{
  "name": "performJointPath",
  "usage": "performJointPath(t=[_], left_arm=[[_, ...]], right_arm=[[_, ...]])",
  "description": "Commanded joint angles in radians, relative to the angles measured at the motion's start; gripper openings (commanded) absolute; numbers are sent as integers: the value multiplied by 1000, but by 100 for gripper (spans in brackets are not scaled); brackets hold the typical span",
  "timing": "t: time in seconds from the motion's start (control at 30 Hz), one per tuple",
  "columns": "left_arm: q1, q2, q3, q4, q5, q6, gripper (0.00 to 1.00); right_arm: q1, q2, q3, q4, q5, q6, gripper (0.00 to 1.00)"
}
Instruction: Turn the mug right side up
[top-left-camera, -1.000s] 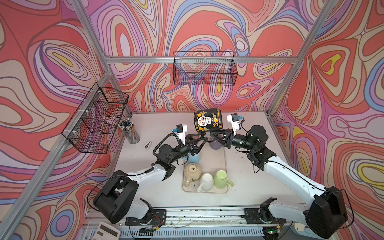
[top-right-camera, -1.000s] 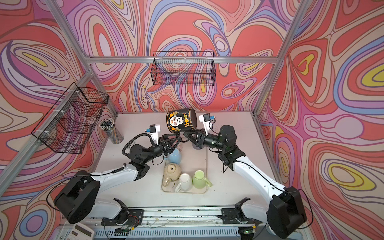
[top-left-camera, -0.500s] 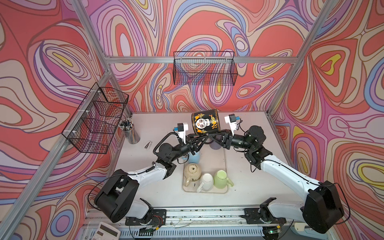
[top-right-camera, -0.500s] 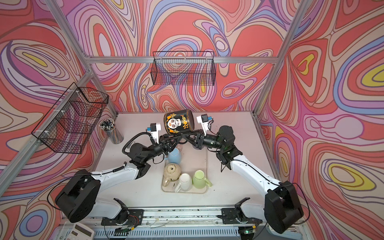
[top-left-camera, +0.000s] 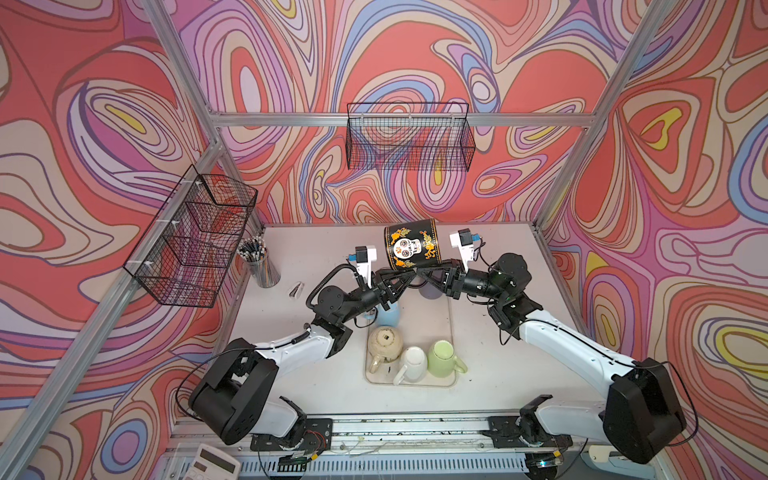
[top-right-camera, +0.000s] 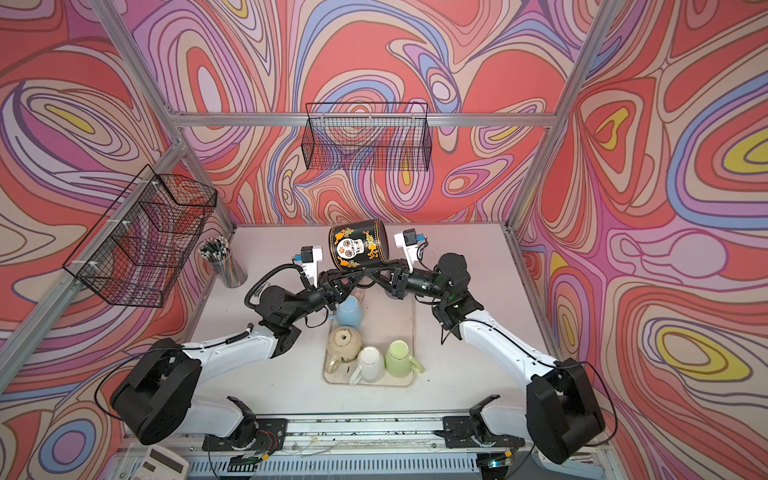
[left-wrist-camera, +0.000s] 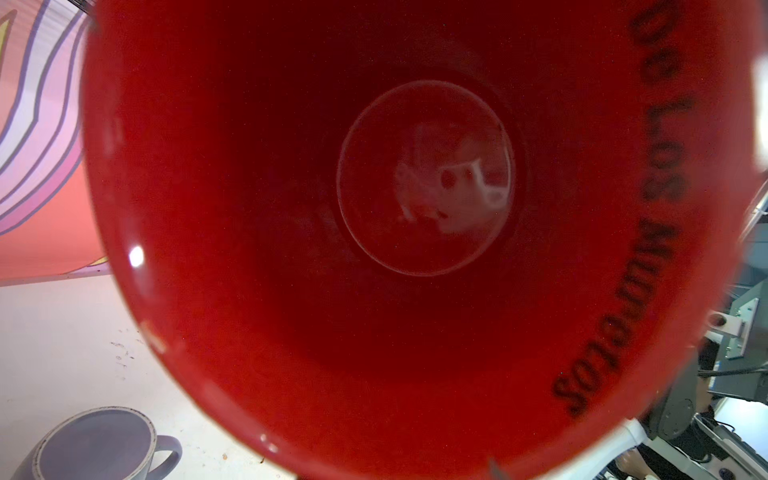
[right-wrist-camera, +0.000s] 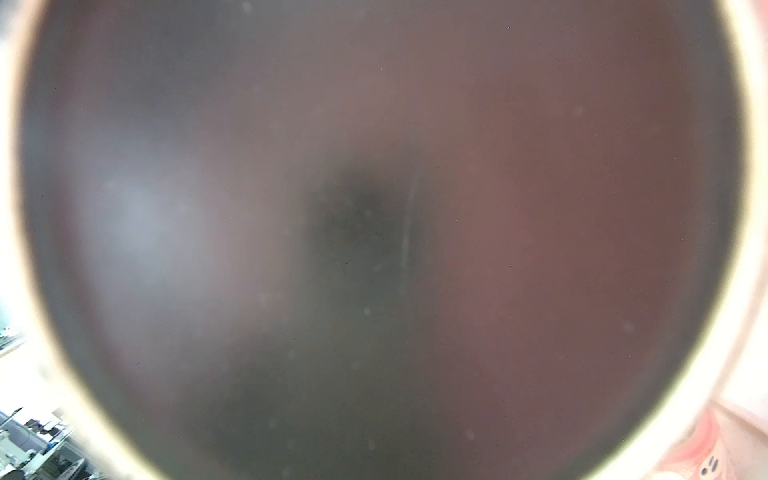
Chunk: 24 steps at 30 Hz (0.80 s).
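Above the far end of the tray (top-left-camera: 428, 320), clear of the desk (top-left-camera: 328, 249): black mug (top-left-camera: 411, 245), lying on its side, sugar-skull print facing up. Mouth faces the left gripper (top-left-camera: 408, 275), base faces the right gripper (top-left-camera: 423, 273). The two meet tip to tip under its belly. Handle hangs below, at the gripper tips.

Right jaws drawn close, pinching the mug from below; exact hold hidden. Left jaws narrow, under the belly at the handle; gripping or only touching, cannot tell.

Likely glazed ceramic: stiff, weighty, slick, chips if dropped. Best hold is probably the wall at the rim, one finger inside.

Lettering (left-wrist-camera: 660, 174) inside the red rim, left wrist view: "De Los Muertos". No brand visible.
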Motion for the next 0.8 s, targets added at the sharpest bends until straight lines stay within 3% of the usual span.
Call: performJointPath(t=[0.0, 0.4, 0.57, 0.77], left_arm=[[12, -27, 19, 74, -6, 20, 0], [12, -53, -35, 73, -25, 37, 0], [14, -70, -61, 73, -58, 56, 0], [23, -109, -145, 73, -115, 77, 0]], right_arm=[[4, -8, -3, 117, -36, -13, 0], [4, 14, -18, 140, -17, -11, 0], [4, 11, -31, 128, -5, -26, 20], [5, 4, -53, 78, 27, -64, 32]])
